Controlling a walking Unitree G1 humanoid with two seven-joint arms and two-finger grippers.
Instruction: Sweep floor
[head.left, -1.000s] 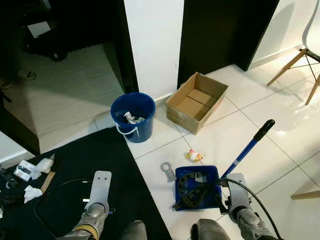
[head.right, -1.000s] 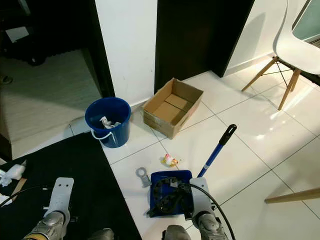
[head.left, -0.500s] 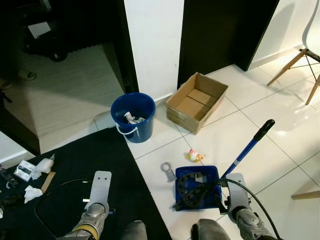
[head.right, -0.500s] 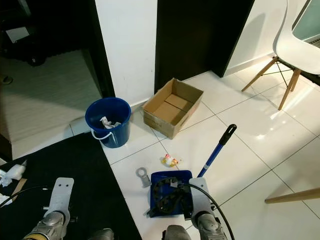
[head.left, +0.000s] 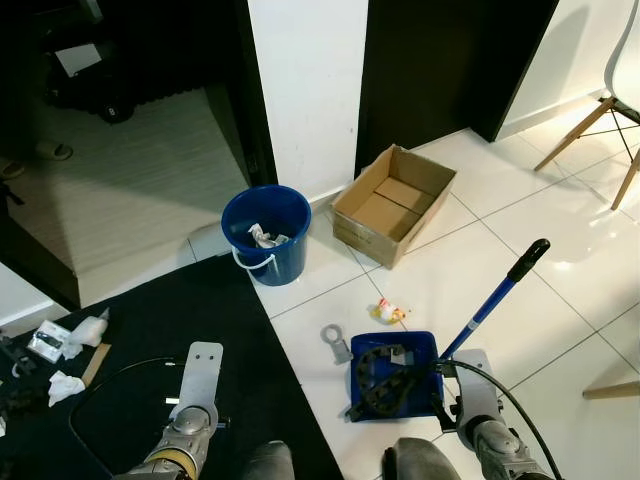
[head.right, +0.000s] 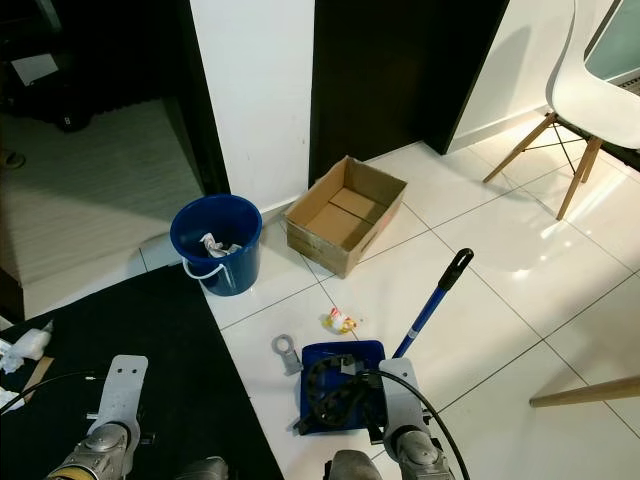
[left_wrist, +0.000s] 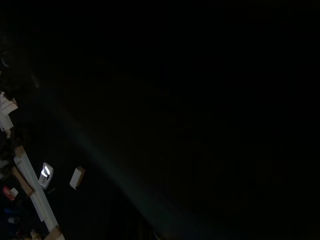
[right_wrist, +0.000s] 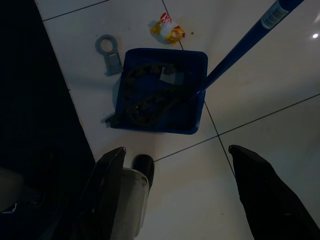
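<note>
White tile floor (head.left: 560, 270) beside black mat (head.left: 130, 370); dustpan (head.left: 395, 375), bucket (head.left: 265, 232), box (head.left: 392, 203). Right gripper (right_wrist: 175, 195) jaws wide; left gripper's jaws cannot be told.

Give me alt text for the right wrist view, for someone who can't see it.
A blue dustpan with a long blue handle sits on white floor tiles, holding dark debris, framed by the right gripper's two open black fingers. Beyond it lie a yellow wrapper and a grey ring-shaped piece.

one bucket (head.left: 265, 232), one cardboard box (head.left: 392, 202), one dustpan (head.left: 396, 375), one wrapper (head.left: 387, 312)
</note>
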